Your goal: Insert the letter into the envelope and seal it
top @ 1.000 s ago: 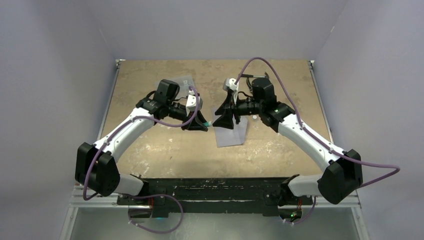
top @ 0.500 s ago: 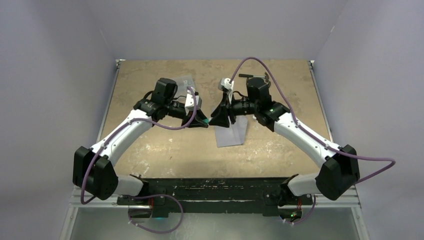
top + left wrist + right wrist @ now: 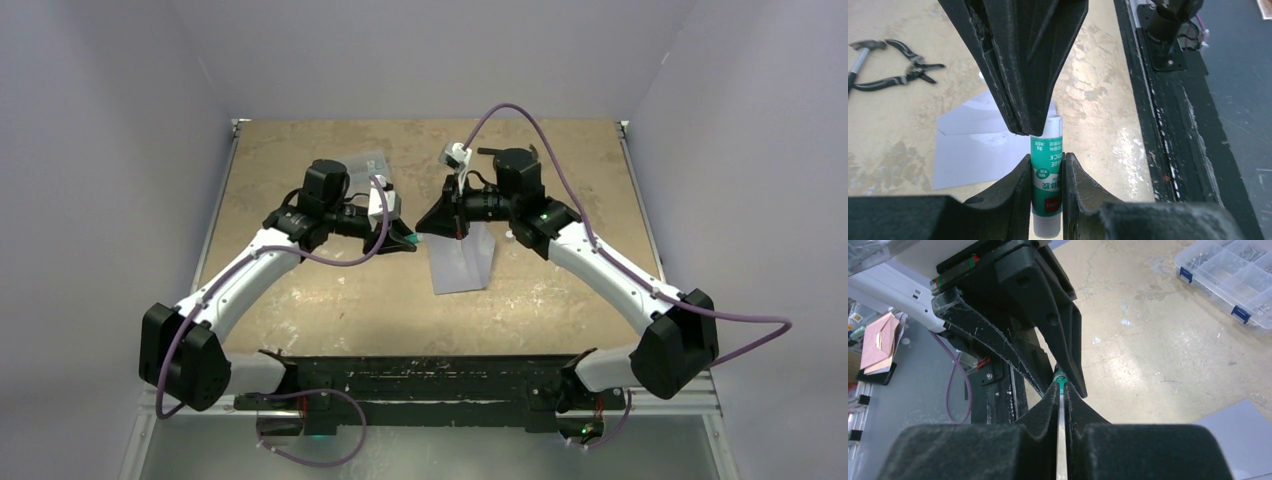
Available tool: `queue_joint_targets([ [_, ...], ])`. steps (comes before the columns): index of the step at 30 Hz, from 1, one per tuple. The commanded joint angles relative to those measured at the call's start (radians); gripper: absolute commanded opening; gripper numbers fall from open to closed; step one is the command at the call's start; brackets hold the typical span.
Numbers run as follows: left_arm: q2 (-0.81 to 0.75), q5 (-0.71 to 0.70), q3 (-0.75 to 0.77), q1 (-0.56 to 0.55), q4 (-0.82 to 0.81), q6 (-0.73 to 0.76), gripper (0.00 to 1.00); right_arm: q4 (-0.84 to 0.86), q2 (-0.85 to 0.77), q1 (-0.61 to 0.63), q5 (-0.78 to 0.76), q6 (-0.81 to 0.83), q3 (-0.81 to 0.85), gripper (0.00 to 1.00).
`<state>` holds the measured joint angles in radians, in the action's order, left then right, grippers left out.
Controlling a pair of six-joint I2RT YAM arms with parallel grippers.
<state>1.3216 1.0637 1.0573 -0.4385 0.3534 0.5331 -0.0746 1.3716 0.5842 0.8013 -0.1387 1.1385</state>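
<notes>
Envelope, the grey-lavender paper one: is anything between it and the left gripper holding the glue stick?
Nothing visible lies on the grey-lavender paper envelope. The green-and-white glue stick in the left gripper has the right gripper closed next to its far end, above the table beside the envelope.

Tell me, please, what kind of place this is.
Probably a robotics lab test cell: a worn tabletop enclosed by plain walls, with pliers and a clear compartment box of small parts on it.
</notes>
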Motion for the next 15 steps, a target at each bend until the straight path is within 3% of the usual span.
queue_joint_targets([
  [1, -0.085, -0.037, -0.031, 0.004, -0.210, -0.100, 0.00, -0.010, 0.018, 0.002, -0.041, -0.065, 0.064, 0.04],
  [5, -0.136, -0.151, -0.087, 0.004, -0.317, -0.141, 0.00, 0.007, 0.040, 0.003, -0.077, -0.163, 0.079, 0.00],
  [7, -0.146, -0.157, -0.095, 0.004, -0.331, -0.146, 0.00, 0.018, 0.038, 0.003, -0.092, -0.190, 0.080, 0.10],
  [11, -0.124, -0.149, -0.079, 0.004, -0.285, -0.139, 0.00, 0.050, -0.006, 0.003, -0.083, -0.213, 0.069, 0.46],
  [13, -0.121, -0.159, -0.078, 0.004, -0.281, -0.137, 0.00, 0.060, -0.015, 0.003, -0.068, -0.231, 0.071, 0.54],
  [15, -0.119, -0.168, -0.073, 0.004, -0.284, -0.137, 0.00, 0.054, -0.007, 0.003, -0.069, -0.229, 0.076, 0.56],
])
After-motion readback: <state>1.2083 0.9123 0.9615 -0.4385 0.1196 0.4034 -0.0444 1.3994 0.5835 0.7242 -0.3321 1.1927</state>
